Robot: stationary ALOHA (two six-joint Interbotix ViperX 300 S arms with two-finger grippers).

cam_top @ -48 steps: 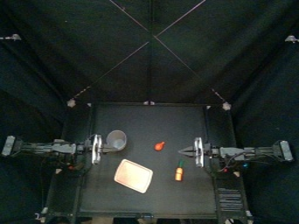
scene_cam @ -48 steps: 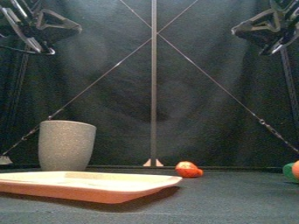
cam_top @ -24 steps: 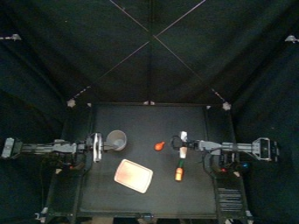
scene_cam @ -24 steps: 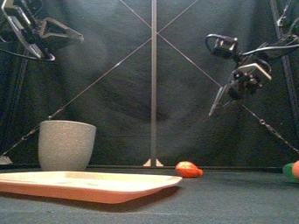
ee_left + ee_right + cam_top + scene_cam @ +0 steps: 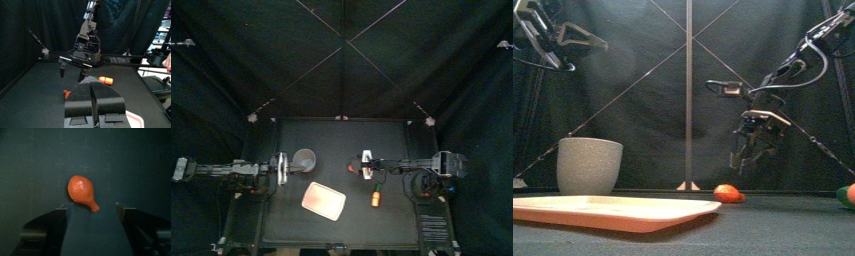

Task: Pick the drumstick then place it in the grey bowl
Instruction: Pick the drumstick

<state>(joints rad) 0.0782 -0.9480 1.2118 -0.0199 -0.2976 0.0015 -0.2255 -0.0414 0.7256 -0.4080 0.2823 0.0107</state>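
Nothing is picked up yet: the drumstick (image 5: 727, 193) lies on the table (image 5: 385, 228) near its middle, right of the grey bowl (image 5: 589, 165) and apart from it. The right end effector (image 5: 748, 158) hangs just above the drumstick, jaws wide and empty, so the grasp, carry and drop all remain. The left end effector (image 5: 93, 86) rests at the left, jaws closed.

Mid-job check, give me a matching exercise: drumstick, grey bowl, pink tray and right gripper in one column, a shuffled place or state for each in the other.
1. drumstick
2. grey bowl
3. pink tray
4. right gripper

A. open, hanging in the air
B. flat, in front of the bowl
C. lying ungrasped below the gripper
D. upright, at the left

Pairs: 1-C, 2-D, 3-B, 4-A
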